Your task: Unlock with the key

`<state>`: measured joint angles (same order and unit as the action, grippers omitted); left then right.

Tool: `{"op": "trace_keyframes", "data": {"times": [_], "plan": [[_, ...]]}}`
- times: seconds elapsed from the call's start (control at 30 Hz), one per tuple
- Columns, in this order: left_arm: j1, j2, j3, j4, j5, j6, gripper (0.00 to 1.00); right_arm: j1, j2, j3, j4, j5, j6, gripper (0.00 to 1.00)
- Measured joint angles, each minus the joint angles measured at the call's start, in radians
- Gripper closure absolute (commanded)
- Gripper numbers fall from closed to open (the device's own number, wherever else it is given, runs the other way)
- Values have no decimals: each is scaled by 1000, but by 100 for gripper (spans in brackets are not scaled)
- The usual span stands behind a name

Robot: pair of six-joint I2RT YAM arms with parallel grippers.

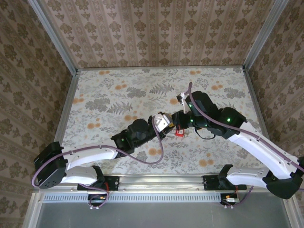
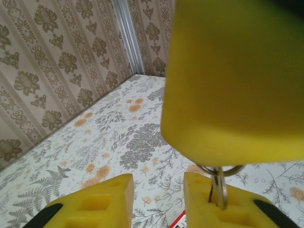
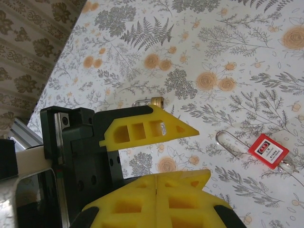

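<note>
The key [image 2: 219, 191] shows low and right of centre in the left wrist view, a thin silver blade running down from its ring, just under the big yellow block of the right gripper [image 3: 156, 179]. In the right wrist view that gripper's fingers sit at the bottom edge, pressed together with nothing visible in the seam. The red padlock [image 3: 267, 151] lies on the tabletop [image 3: 247, 42] at the right of that frame. Whether the ring is pinched or merely sits behind the fingers I cannot tell.

The left gripper [image 2: 156, 183] has its fingers at the bottom of its own view, with a narrow gap between them. Only tabletop and a corner of the red padlock show through the gap, so it holds nothing. A brass padlock [image 3: 151, 101] peeps over the upper edge of the left finger, left of centre in the right wrist view. The two grippers probably crowd together here so that the right one can pass the key to the left
</note>
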<state>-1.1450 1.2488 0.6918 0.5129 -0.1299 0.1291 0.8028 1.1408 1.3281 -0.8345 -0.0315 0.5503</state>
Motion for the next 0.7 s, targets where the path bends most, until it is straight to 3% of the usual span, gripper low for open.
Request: {"op": "trace_keyframes", "data": {"times": [0.23, 0.53, 0.7], "plan": [[0, 0, 1, 0, 0, 3, 77, 0, -7, 0, 0, 0, 0, 100], [0, 0, 1, -3, -2, 7, 95, 0, -8, 0, 0, 0, 2, 100], [0, -6, 1, -14, -25, 15, 100, 0, -8, -1, 0, 0, 6, 87]]}}
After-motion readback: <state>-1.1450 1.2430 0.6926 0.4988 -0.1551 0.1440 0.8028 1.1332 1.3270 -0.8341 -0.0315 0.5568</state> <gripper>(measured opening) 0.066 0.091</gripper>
